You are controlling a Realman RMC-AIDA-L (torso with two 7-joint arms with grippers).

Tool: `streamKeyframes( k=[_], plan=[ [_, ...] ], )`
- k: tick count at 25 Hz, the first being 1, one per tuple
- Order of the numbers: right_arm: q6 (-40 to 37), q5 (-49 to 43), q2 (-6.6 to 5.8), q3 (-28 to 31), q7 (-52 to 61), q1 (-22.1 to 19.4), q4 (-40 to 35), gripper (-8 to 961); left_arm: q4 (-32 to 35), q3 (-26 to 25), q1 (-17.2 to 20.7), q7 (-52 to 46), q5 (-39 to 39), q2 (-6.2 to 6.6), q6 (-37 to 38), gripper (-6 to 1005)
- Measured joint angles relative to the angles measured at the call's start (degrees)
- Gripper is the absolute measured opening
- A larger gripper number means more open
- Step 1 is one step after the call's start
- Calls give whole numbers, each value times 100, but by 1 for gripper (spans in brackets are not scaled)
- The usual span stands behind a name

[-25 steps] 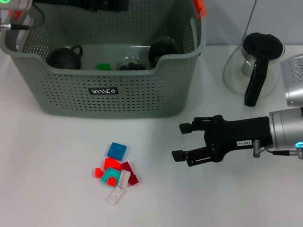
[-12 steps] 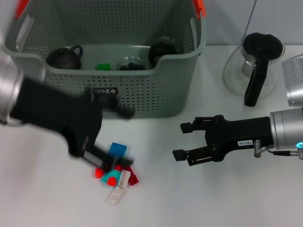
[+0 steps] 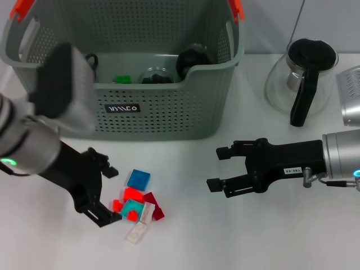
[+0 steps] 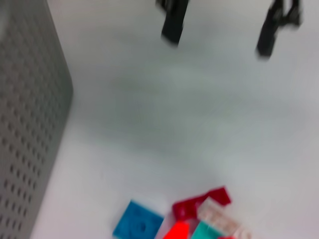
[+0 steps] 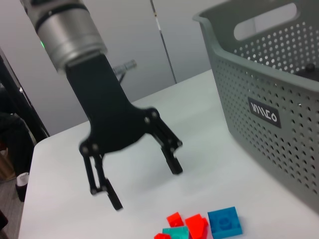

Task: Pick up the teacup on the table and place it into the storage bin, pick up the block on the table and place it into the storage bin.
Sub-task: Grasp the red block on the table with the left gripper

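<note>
A pile of small blocks (image 3: 136, 206) lies on the white table in front of the storage bin (image 3: 129, 115); a blue block (image 3: 138, 179) sits at its far edge. My left gripper (image 3: 110, 194) is low at the pile's left side, open, with nothing between its fingers. The right wrist view shows the left gripper (image 5: 145, 185) just behind the blocks (image 5: 199, 226). The left wrist view shows the blocks (image 4: 199, 219) and the bin wall (image 4: 30, 124). My right gripper (image 3: 216, 167) hovers open to the right of the pile. No teacup shows on the table; dark round vessels (image 3: 191, 59) and a green block (image 3: 122, 79) lie in the bin.
A glass teapot with a black lid and handle (image 3: 304, 73) stands at the back right, beside a silver metal object (image 3: 351, 95) at the right edge. The bin fills the back left.
My left arm swung down from over the bin to the table and now sits open beside the block pile. The right gripper has barely shifted.
</note>
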Motion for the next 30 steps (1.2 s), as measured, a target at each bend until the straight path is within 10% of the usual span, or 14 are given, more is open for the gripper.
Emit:
streamKeyframes(
  k=[9,30],
  plan=[
    [45,-25,-16,0,86,37,-11,930,-132,1581,-125,-1052,1087,-28,-689,928],
    [60,-22,28,0,100,3,-11,929,-945,2432,-584,-1004,1369,-8,-1088,797]
  ],
)
